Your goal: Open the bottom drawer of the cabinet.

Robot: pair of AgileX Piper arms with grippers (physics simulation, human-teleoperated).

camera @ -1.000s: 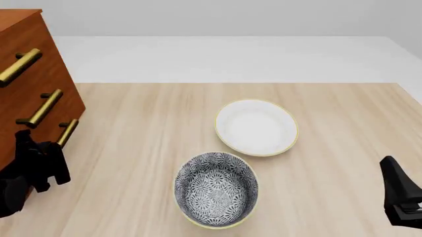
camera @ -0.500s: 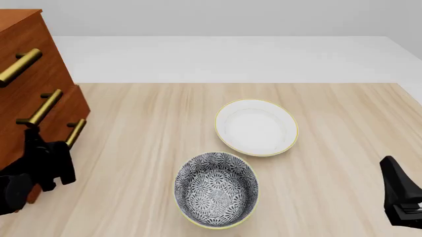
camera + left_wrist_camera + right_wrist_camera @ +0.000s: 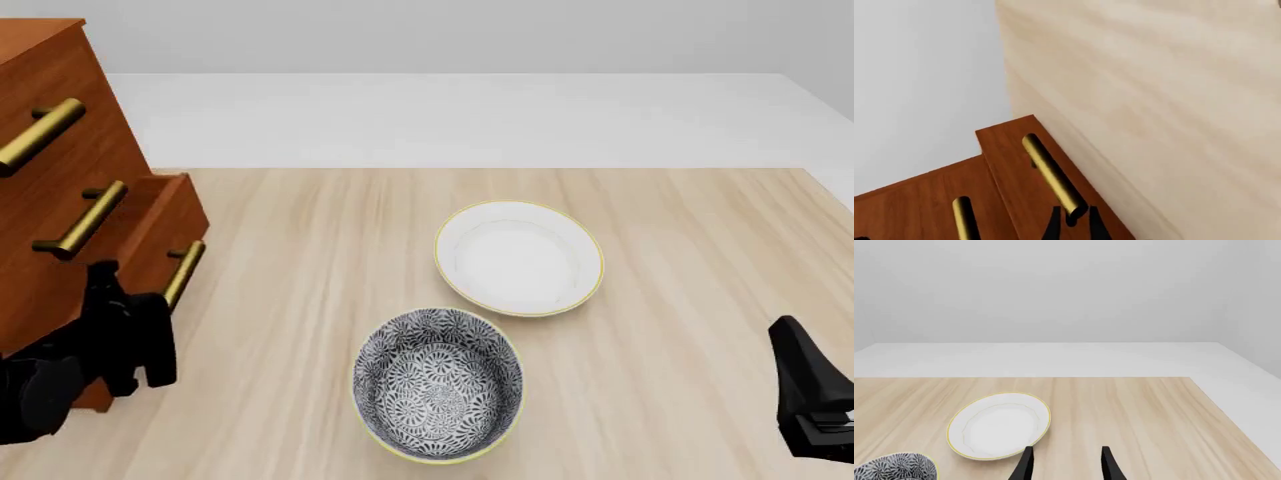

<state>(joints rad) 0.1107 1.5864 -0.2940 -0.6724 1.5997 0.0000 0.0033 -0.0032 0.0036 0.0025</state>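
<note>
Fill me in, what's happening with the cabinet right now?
The left gripper is shut on the bottom drawer's handle and is pulling it: the bottom drawer now juts out of the cabinet further than a second ago. The right gripper sits open and idle, off to the right of the two bowls.

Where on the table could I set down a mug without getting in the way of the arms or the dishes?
The widest bare patch lies right of the white bowl, toward the right gripper. Another runs along the far edge behind that bowl. It is crowded by the bottom drawer, where the left gripper holds the handle, and around the patterned bowl.
</note>
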